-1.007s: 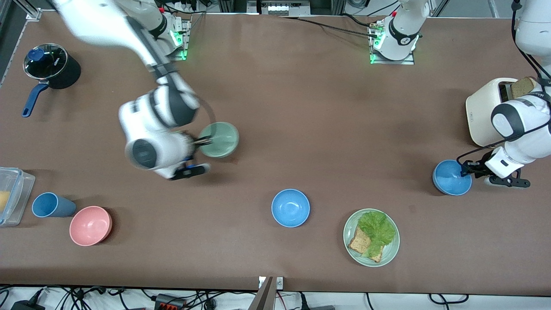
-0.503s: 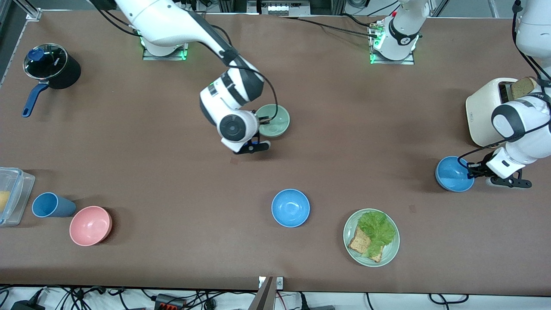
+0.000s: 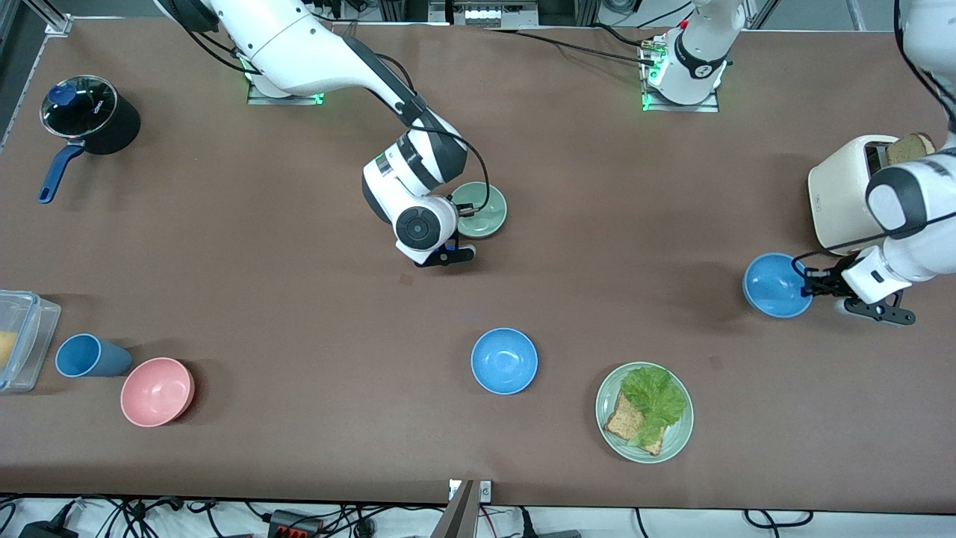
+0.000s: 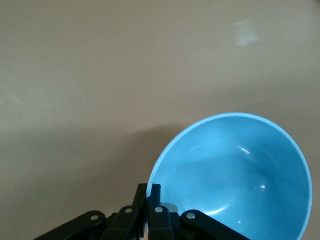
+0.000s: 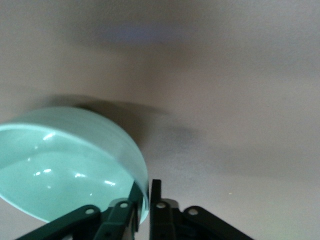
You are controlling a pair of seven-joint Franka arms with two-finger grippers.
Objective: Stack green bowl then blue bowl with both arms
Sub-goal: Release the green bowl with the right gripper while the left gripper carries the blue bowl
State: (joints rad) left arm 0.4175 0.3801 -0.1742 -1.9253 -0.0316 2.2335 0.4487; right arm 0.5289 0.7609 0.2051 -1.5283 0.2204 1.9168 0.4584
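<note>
Right hand pinches the green bowl rim, seemingly just loosening; left hand clamps the blue bowl, well apart along the worktop

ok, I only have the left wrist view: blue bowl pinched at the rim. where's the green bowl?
Observer: The green bowl is mid-table, and the right gripper has its rim pinched.
Operator: anything on the way over?
Observer: A second blue bowl stands nearer to the front camera than the green bowl, off the straight line, as far as I can judge.
Operator: what's next to me?
Observer: The left gripper holds the blue bowl at the left arm's end of the table, beside a toaster with bread in its slot.
</note>
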